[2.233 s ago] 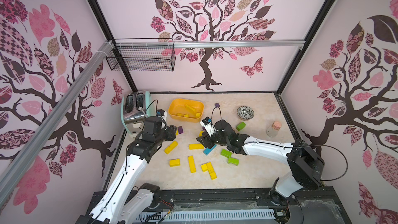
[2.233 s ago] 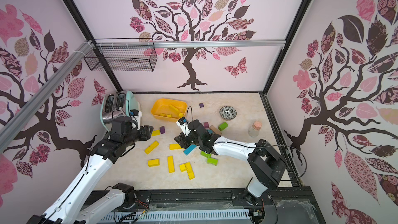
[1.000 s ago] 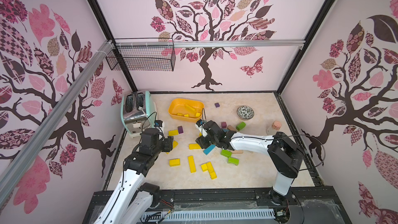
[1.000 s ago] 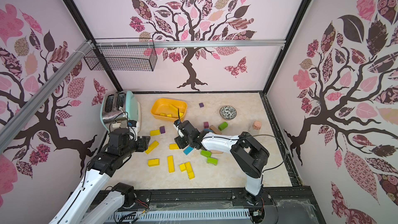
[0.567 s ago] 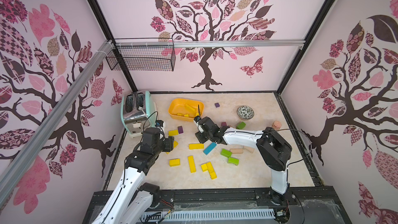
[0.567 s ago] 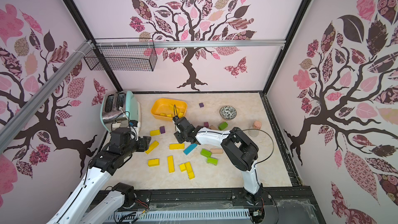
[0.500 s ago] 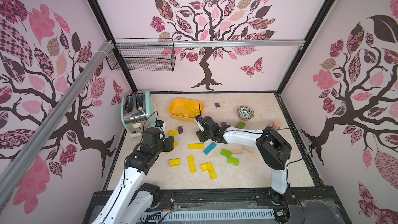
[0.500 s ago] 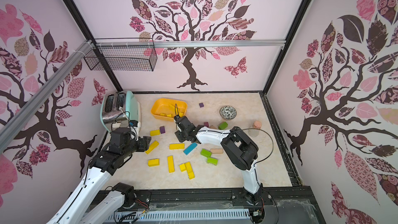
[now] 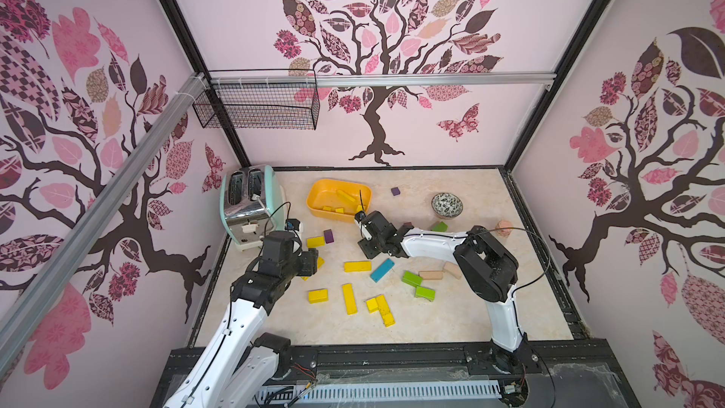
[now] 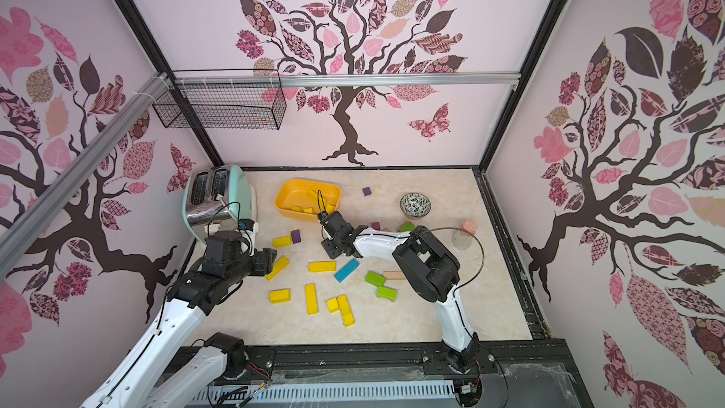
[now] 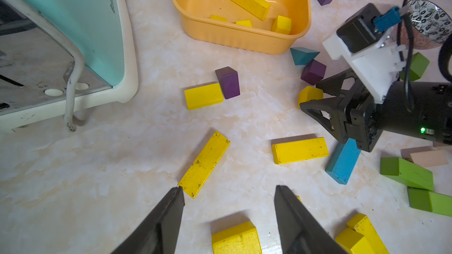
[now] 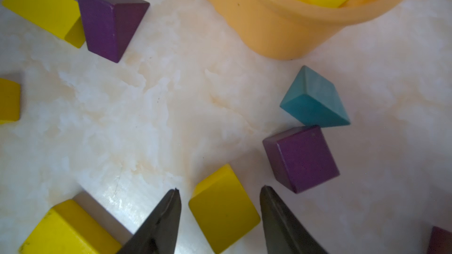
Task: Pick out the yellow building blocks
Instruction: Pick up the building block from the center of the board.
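Change vs. earliest frame: the right arm has folded at the elbow and swung its gripper from mid-floor toward the tub (image 11: 232, 36). The left arm has pulled back slightly toward the near side.

Right arm: elbow raised near the right side, white forearm running across the floor (image 9: 451, 319). Right gripper (image 12: 219, 188) sits low over a yellow cube (image 12: 223, 206) just in front of the tub. Its jaws straddle the cube with floor showing beside one finger, so it is not clamped.

Left arm: reaching forward beside the toaster (image 9: 251, 206). Left gripper (image 11: 228, 188) is spread and holds nothing, above a short yellow block (image 11: 236, 238).

Yellow blocks (image 10: 279, 295): 13 counted.
- In the tub: four (one bar, three small).
- On the floor: nine (three long bars, three short, three cubes).

Axes: slanted bar (image 11: 204, 164) lies diagonal, one end at a left fingertip. Long bar (image 9: 349, 298) runs near-to-far. Crosswise bar (image 9: 357, 266) lies left-right.
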{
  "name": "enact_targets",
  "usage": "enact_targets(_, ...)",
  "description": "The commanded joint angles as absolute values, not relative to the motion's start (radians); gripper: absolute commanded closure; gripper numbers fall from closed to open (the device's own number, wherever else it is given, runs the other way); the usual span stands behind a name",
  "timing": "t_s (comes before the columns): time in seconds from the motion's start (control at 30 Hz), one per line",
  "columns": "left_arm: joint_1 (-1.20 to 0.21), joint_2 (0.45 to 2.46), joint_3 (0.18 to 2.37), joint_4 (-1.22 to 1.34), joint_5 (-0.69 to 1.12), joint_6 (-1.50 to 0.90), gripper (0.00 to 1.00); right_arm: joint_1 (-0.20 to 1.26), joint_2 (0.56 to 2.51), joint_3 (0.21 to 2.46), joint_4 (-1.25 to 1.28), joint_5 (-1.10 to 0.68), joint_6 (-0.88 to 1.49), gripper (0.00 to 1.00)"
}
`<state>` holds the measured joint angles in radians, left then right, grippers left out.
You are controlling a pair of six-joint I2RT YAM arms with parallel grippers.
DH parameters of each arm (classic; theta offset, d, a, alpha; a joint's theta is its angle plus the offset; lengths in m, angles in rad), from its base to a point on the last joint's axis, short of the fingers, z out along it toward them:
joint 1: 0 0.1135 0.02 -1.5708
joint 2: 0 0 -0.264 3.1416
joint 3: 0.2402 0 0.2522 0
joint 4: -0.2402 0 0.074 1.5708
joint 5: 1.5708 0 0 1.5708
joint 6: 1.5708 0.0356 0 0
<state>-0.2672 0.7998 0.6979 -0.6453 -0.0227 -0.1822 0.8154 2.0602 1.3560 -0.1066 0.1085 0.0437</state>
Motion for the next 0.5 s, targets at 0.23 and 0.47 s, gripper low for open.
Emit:
enact_targets(0.23, -0.268, 0.784, 0.700, -0.640, -0.020, -0.171, 0.34, 0.811, 2.070, 1.386, -0.141, 0.079, 0.008, 0.53)
enact_targets(0.47, -0.267, 0.755, 0.699, -0.640, -0.020, -0.174, 0.34, 0.811, 2.037, 1.372, -0.124, 0.075, -0.029, 0.57)
